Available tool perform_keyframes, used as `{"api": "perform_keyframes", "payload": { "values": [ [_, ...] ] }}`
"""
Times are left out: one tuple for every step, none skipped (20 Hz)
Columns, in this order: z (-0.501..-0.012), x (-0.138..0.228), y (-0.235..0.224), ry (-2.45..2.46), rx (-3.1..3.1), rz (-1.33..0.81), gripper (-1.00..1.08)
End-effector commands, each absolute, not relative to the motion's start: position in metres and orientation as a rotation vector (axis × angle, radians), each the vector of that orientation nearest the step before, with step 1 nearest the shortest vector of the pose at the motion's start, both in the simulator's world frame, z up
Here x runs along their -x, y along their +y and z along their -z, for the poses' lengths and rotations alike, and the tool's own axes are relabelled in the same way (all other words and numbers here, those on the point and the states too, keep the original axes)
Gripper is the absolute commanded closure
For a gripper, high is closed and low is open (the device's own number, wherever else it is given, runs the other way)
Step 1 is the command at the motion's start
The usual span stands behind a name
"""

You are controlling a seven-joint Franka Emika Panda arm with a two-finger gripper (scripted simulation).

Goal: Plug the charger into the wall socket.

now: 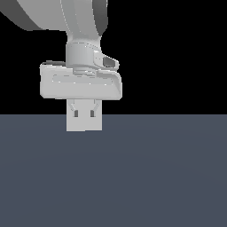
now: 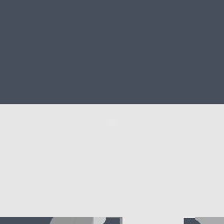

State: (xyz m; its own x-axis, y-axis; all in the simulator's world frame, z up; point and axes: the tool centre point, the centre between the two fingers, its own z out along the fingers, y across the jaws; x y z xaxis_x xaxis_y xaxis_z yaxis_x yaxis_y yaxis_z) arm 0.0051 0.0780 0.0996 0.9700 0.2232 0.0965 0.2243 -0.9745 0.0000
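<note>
Gripper [image 1: 84, 116] hangs at 12 o'clock above the slate floor [image 1: 155, 177], a plain white plate, seemingly the wall socket [image 1: 84, 123], behind its fingers; finger closure cannot be told. Charger location is unclear. Advance slowly, holding the prongs square to the socket.

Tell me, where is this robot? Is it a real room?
Probably not a real room but a computer-made test scene: a plain grey floor, flat black behind, and a smooth robot arm above a white block.
</note>
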Motion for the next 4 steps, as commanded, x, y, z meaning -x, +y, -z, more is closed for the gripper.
{"api": "perform_keyframes", "payload": {
  "values": [
    [-0.0998,-0.0082,0.0787,-0.353,3.107,0.151,1.08],
    [-0.0998,-0.0086,0.0787,-0.353,3.107,0.151,1.08],
    [-0.0998,-0.0085,0.0787,-0.353,3.107,0.151,1.08],
    [-0.0998,-0.0084,0.0787,-0.353,3.107,0.151,1.08]
  ]
}}
